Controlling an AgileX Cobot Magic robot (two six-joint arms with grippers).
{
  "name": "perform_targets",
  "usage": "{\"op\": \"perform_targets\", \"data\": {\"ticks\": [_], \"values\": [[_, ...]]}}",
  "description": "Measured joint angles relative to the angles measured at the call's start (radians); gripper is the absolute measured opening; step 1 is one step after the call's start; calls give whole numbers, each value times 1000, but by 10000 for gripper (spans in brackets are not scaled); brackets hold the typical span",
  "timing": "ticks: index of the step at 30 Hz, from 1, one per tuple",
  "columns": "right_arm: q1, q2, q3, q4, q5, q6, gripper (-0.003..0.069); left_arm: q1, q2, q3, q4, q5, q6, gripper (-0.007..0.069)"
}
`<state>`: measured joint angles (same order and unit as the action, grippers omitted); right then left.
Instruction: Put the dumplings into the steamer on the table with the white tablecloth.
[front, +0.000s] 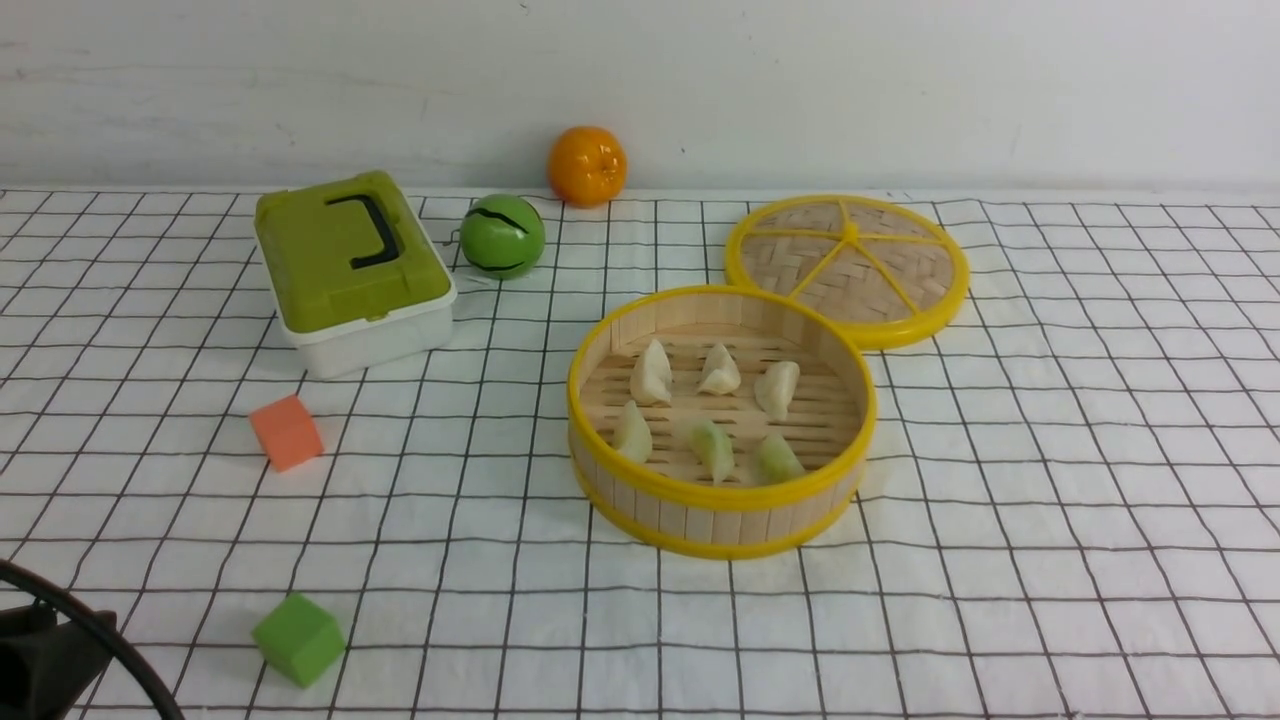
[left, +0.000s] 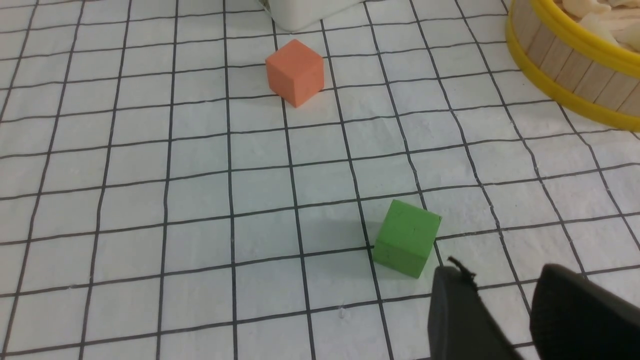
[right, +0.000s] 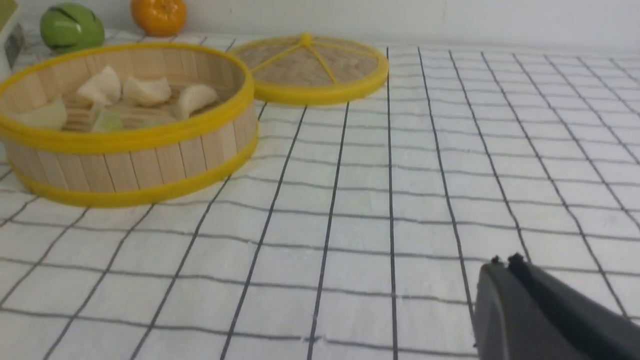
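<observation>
Dumplings (front: 652, 374): all six in steamer (front: 722, 520), so we're prob. done (lid (front: 850, 270) isn't our job). L gripper (left: 500, 275) partly open, empty; R gripper (right: 506, 262) closed, empty.

Right gripper (right: 505, 260) shut over the white tablecloth (right: 360, 200), with the steamer (right: 125, 165) well apart from its fingertips.
Beyond the gripper and off to its left side, the steamer holds pale dumplings (right: 145, 91), some tinged green; the woven lid (right: 310, 65) lies just behind the steamer, farther out from the fingertips. Farther still from the gripper are a green round object (right: 72, 27) with dark markings and an orange fruit (right: 159, 16).
</observation>
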<state>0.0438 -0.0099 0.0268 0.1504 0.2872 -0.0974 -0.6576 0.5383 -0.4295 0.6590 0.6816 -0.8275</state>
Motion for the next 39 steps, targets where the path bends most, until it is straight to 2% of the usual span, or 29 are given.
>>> {"op": "perform_targets", "data": {"ticks": [3,11,34,39], "values": [[0,0,-3,0,74,19,-12,0,0,0,0,0,0,221],[0,0,-9,5,108,111,-8,0,0,0,0,0,0,228],[-1,0,-9,4,111,115,13,0,-8,2,0,-1,0,237],[-1,0,-9,4,111,115,20,0,-106,29,8,49,0,237]]}}
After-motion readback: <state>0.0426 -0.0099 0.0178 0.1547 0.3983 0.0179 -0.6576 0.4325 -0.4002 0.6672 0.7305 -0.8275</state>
